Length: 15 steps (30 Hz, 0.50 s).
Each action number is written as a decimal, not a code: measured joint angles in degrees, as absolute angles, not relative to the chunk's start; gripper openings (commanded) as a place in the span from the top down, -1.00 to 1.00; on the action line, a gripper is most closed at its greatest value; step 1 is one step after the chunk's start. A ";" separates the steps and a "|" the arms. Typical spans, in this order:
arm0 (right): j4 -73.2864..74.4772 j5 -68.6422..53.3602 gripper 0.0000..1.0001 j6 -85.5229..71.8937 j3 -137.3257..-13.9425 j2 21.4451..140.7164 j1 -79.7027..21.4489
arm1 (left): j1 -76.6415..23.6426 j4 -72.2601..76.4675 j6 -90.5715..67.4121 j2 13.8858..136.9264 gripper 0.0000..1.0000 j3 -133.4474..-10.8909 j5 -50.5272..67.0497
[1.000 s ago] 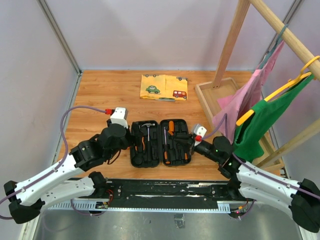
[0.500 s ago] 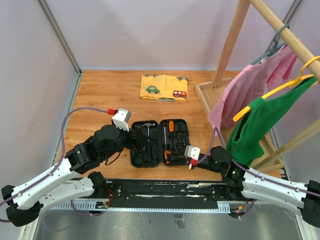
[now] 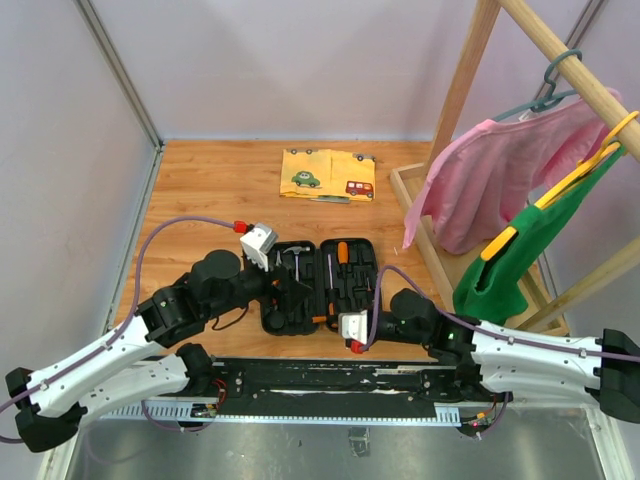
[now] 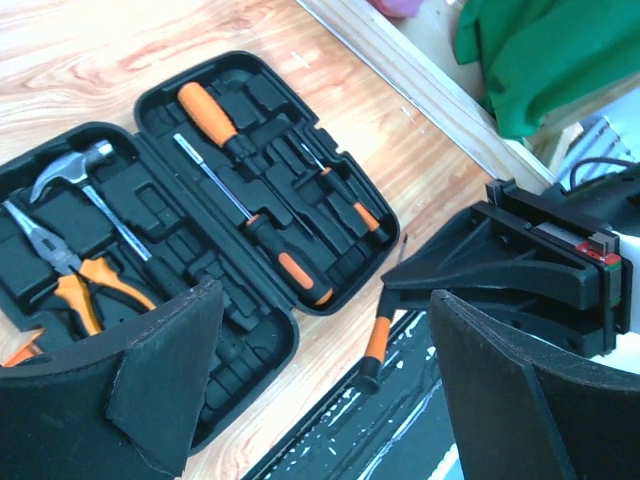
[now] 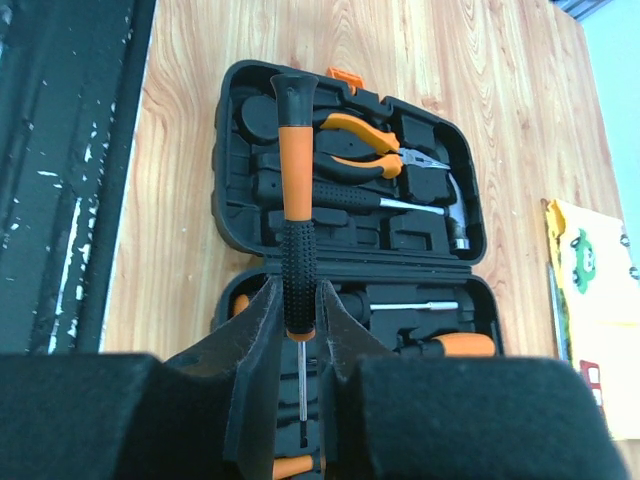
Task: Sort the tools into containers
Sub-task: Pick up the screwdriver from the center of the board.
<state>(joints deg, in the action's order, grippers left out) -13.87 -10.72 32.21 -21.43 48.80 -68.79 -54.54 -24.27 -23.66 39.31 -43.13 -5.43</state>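
Note:
The black tool case [image 3: 345, 262] lies open near the table's front edge. Its moulded slots hold a claw hammer [image 4: 72, 166], orange-handled pliers [image 4: 70, 280] and orange-and-black screwdrivers [image 4: 285, 262]. My right gripper [image 5: 297, 315] is shut on a small orange-and-black screwdriver [image 5: 296, 225], held just above the case's near edge with its handle pointing away from the wrist. From the left wrist, that screwdriver [image 4: 375, 345] hangs over the table's front strip. My left gripper [image 4: 330, 390] stands wide open over the case's left half with nothing between its fingers.
A yellow cloth printed with cars [image 3: 328, 175] lies at the back. The wooden rack base [image 3: 420, 190] stands to the right, with a pink garment [image 3: 490, 190] and a green one [image 3: 525, 255] hanging above it. A black rail [image 3: 330, 380] runs along the near edge.
My right arm has carried the screwdriver toward the case's front edge. The left gripper has shifted right over the case. The pink garment has swung upward.

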 measured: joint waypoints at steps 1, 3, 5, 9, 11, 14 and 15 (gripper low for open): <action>-13.19 -10.57 0.99 33.47 -21.96 49.30 -68.79 | -54.54 -23.92 -23.51 39.64 -0.75 -43.11 -4.69; -12.03 -10.41 0.99 36.14 -22.81 49.71 -68.79 | -54.54 -23.49 -23.14 40.27 -0.73 -43.03 -3.18; -11.33 -10.33 0.99 39.05 -23.22 49.32 -68.82 | -54.54 -23.20 -22.74 40.95 -0.73 -42.94 -1.76; -7.81 -9.72 0.99 46.04 -24.03 46.37 -68.84 | -54.54 -22.52 -21.98 42.24 -0.67 -42.72 0.89; -6.04 -9.28 0.99 49.91 -24.18 43.86 -68.86 | -54.54 -22.35 -21.47 43.07 -0.62 -42.68 2.13; -4.49 -8.49 0.99 55.02 -24.23 40.64 -68.86 | -54.54 -21.98 -20.84 44.75 -0.61 -42.68 3.95; -4.14 -8.23 0.99 56.38 -24.34 40.10 -68.86 | -54.54 -21.87 -20.75 45.34 -0.60 -42.68 4.51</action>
<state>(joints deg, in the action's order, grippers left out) -4.14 -8.23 56.38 -24.34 40.10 -68.86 -54.54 -21.87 -20.75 45.34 -42.68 4.51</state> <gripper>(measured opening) 0.163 0.808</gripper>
